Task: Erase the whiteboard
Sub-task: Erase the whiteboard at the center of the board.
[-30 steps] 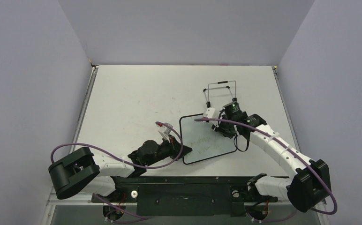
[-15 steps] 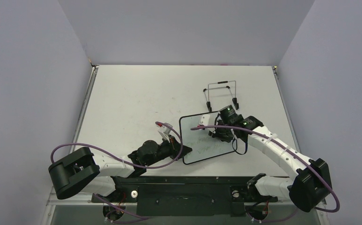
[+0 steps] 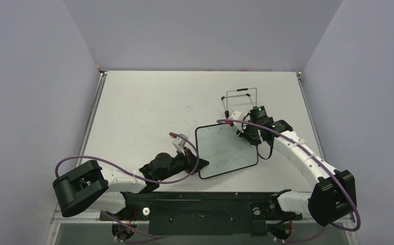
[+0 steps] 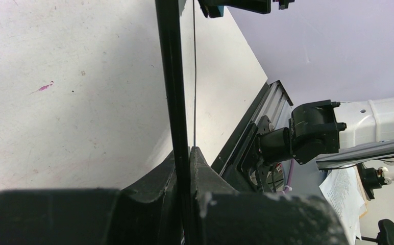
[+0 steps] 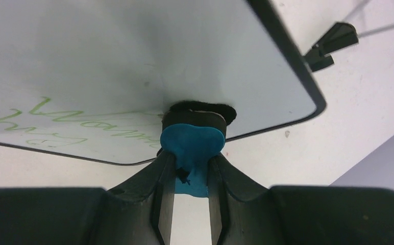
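White surface [image 3: 144,112] carries the whiteboard [image 3: 219,139] near its front middle, the board face bearing faint green writing [image 5: 57,115]. The left gripper [image 4: 185,153] has its jaws closed on the board's left frame edge. The right gripper [image 5: 190,171] has its jaws closed on a blue eraser [image 5: 192,140], whose black pad touches the board face near the far right corner.
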